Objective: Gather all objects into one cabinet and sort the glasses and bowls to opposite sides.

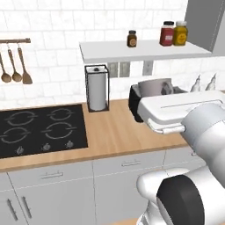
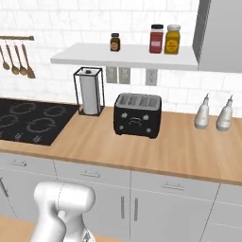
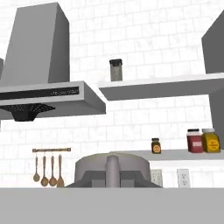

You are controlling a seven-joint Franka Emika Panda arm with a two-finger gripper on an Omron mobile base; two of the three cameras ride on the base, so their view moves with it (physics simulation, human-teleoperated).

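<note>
Grey-green mug (image 1: 154, 86) sits pinched in the hand (image 1: 163, 90), raised above the wooden surface (image 1: 114, 132) near the black toaster (image 2: 137, 114).

The left base view looks forward and down from behind the arm, over the table (image 1: 114, 136) toward the tiled wall, with the hob (image 1: 39, 129) at the table's left end. The right base view faces the same wall from farther right and a little farther back. Both share the paper towel holder (image 1: 97, 88), the toaster (image 2: 137, 114) and the white shelf (image 2: 127, 56). The hand view sits low and looks upward toward the wall, taking in the extractor hood (image 3: 48, 98) and that shelf.
</note>
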